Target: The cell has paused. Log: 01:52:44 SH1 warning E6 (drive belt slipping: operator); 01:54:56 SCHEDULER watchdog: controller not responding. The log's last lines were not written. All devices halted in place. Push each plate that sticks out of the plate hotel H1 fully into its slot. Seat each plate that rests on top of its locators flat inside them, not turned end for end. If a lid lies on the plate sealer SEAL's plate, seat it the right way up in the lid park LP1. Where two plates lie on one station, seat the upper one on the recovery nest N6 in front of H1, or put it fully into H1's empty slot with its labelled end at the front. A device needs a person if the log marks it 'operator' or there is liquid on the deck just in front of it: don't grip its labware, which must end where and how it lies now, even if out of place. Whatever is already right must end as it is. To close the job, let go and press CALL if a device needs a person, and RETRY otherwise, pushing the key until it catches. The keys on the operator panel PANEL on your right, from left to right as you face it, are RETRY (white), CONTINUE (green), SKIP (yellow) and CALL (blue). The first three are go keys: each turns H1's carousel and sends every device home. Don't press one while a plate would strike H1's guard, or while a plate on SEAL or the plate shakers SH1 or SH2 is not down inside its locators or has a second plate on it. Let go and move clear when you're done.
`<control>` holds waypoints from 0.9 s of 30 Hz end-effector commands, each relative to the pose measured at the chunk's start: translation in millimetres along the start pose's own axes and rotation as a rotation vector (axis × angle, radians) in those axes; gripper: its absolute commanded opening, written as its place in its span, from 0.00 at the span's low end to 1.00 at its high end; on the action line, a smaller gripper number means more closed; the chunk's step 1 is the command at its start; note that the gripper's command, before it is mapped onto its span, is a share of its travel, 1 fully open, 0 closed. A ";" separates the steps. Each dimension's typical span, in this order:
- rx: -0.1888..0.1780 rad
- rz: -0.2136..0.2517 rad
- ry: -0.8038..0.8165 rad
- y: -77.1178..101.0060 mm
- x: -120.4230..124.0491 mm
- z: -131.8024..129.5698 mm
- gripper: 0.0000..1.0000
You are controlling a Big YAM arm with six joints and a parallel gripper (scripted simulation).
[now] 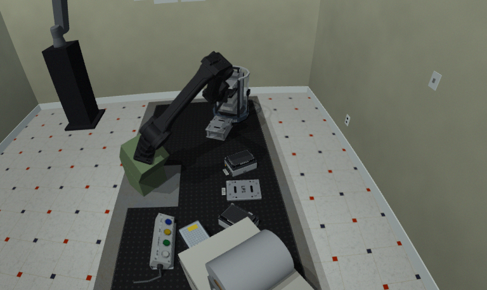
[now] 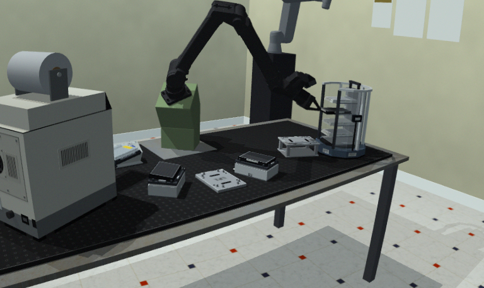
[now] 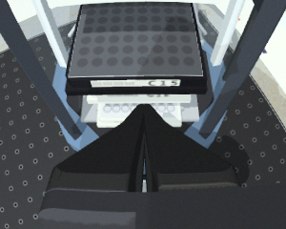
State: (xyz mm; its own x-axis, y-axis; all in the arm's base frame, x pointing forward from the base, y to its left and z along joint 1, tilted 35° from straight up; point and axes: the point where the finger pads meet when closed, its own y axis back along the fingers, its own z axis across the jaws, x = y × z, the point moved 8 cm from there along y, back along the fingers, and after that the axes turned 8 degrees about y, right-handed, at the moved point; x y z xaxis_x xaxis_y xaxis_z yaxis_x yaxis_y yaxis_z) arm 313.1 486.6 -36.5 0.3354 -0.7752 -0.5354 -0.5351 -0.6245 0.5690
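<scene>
Arm reach in the top view ends at the plate hotel H1 (image 1: 245,79) at the far end of the deck, hiding its open front; the recovery nest N6 (image 1: 218,127) stands just before it.

From the exterior view, the gripper (image 2: 316,106) meets the near end of a dark plate (image 2: 336,110) lying level on a middle shelf.

Through the wrist view the fingers are pressed together, holding nothing, tips at the plate's labelled long side. Its short axis runs straight into the slot; top gridded with round wells.
</scene>
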 end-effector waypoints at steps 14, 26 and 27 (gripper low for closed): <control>-0.004 0.004 -0.011 -26.1 -11.1 0.6 0.00; -0.010 0.009 -0.010 -24.6 -8.2 3.3 0.00; -0.010 0.009 -0.010 -24.6 -8.2 3.3 0.00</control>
State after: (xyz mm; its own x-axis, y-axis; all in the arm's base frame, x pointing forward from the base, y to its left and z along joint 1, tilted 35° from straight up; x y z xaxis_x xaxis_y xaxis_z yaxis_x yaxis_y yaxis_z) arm 319.7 501.4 -38.9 0.3354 -0.7751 -0.5355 -0.5363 -0.6244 0.5679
